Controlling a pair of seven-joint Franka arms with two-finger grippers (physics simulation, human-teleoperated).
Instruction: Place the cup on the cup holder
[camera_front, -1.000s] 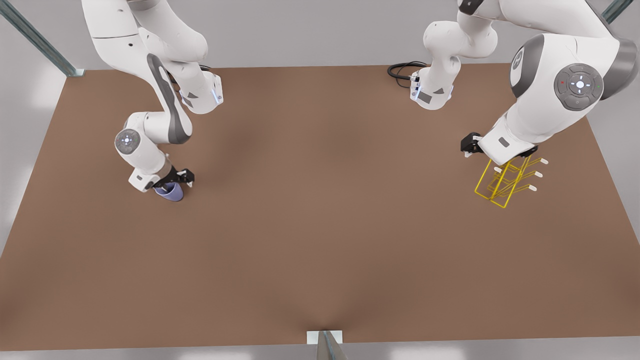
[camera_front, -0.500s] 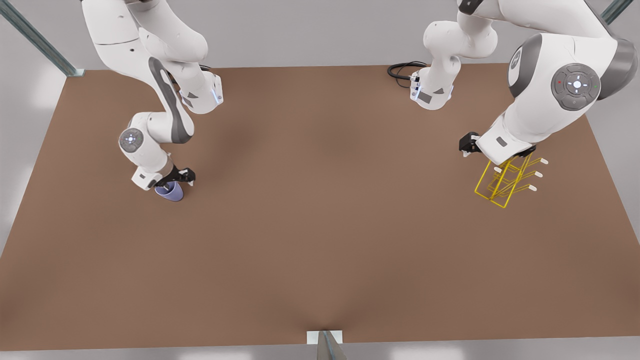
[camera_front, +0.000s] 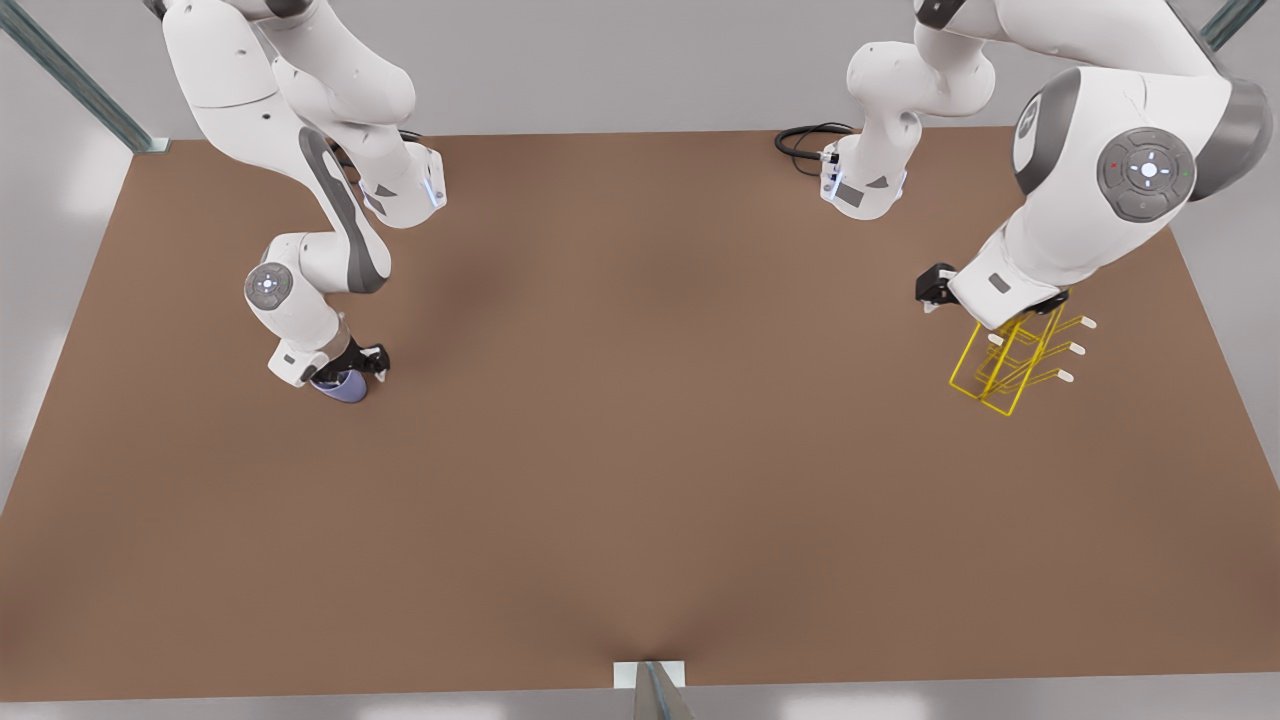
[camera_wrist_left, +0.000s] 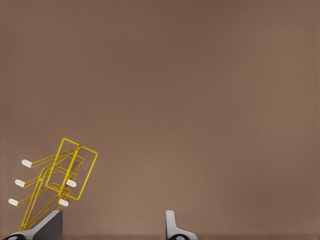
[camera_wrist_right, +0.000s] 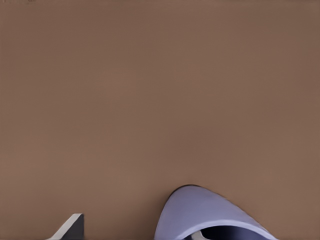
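Observation:
The lavender-blue cup (camera_front: 347, 389) stands on the brown table (camera_front: 640, 450) at the front view's left. My right gripper (camera_front: 348, 370) is down over its rim. In the right wrist view the cup (camera_wrist_right: 210, 212) sits off to one side, and the right gripper (camera_wrist_right: 137, 227) is open, with one fingertip (camera_wrist_right: 72, 225) outside and clear of the wall. The yellow wire cup holder (camera_front: 1005, 365), with white-tipped prongs, stands at the front view's right. My left gripper (camera_wrist_left: 112, 222) hovers open just above and beside the cup holder (camera_wrist_left: 62, 180), holding nothing.
Both arm bases stand at the table's far edge, with a black cable (camera_front: 805, 140) coiled by one. Metal frame posts (camera_front: 70, 75) rise at the far corners, and a bracket (camera_front: 650, 680) sits at the near edge. Wide bare tabletop lies between cup and holder.
The right arm has folded inward and its gripper has sunk lower onto the cup. The left arm has shifted slightly toward the front view's left above the holder.

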